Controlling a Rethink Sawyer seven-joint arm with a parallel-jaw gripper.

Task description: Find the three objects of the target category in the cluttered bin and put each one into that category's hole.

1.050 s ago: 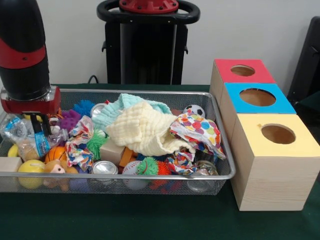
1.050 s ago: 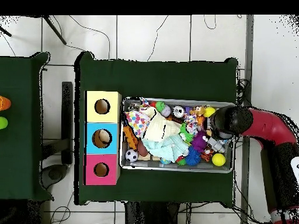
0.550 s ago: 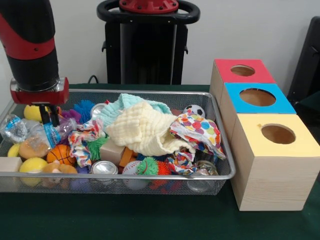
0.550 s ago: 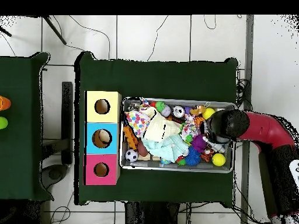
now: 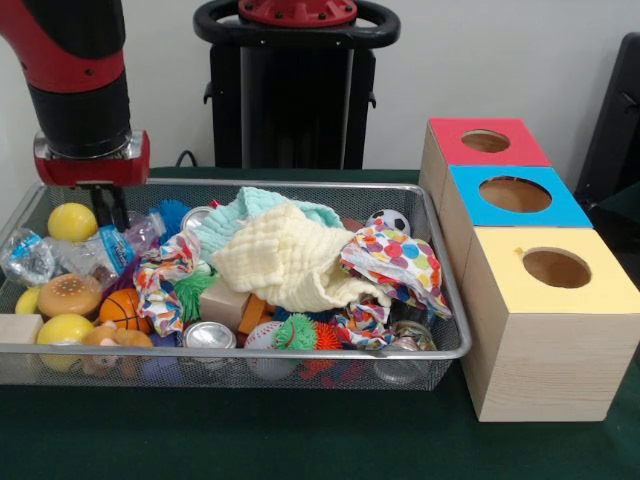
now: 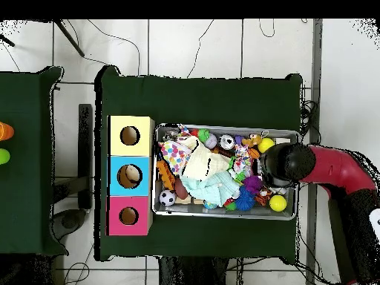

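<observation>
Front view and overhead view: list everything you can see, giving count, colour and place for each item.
Wire bin: one, silver, on green table.
Boxes with holes: three, red, blue, yellow, in a row beside the bin.
Cloths: cream, mint, spotted, piled mid-bin.
Yellow balls: at least two, at the arm's end of the bin.
Basketball: one, orange, same end.
Soccer ball: one, near the boxes.
Cans: at least two, silver, front wall.
Plastic bottles: two, clear, under and beside the gripper.
Gripper: black, raised over the bin; whether it holds a bottle is unclear.
</observation>
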